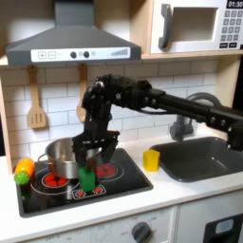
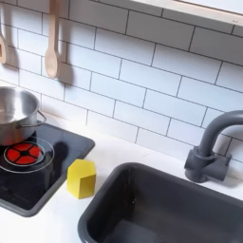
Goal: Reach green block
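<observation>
White-tiled toy kitchen wall backing a pale counter [image 1: 180,195] in both exterior views. Standing upright on the black stovetop [image 1: 57,197], near its front and between the red burner rings: the green block [image 1: 87,177], in the first exterior view. Hanging directly above it, almost touching its top, the black gripper [image 1: 92,152]; jaws spread apart on either side of the block's upper end, not clamping anything as far as can be told. Sitting just behind and toward the first exterior view's left, the steel pot [image 1: 60,158]. Resting at the stovetop's left edge, an orange toy carrot with a green top. Standing on the counter between stovetop and dark sink [image 2: 171,209], the yellow block [image 2: 82,177]. Rising at the sink's back rim, a grey faucet [image 2: 211,147]. Hanging on the tiles, wooden utensils [image 2: 52,43].
</observation>
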Motion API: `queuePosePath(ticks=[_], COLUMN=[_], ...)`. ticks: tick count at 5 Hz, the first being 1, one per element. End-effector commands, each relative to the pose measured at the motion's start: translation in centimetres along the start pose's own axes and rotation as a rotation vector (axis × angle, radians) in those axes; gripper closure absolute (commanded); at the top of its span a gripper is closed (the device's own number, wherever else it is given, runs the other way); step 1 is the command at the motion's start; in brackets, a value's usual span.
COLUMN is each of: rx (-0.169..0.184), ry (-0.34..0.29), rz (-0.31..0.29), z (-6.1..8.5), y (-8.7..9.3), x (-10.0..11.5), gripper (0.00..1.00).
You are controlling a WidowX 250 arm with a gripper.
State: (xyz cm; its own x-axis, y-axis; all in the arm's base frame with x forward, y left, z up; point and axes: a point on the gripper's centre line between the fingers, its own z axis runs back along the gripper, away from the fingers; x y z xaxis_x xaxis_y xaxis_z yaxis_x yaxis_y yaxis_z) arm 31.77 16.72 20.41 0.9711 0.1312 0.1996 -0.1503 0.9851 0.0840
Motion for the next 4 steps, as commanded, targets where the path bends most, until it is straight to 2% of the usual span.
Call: queuePosePath(ticks=[1, 2, 4], rx=[-0.005, -0.022, -0.027], ry=[0.019, 0.032, 0.040], rz=[0.024, 0.002, -0.029], z=[-1.8, -2.6, -3.3], y=[0.3, 0.1, -0.3], x=[0.8, 1.0, 1.3], gripper=[0.00, 0.00, 0.00])
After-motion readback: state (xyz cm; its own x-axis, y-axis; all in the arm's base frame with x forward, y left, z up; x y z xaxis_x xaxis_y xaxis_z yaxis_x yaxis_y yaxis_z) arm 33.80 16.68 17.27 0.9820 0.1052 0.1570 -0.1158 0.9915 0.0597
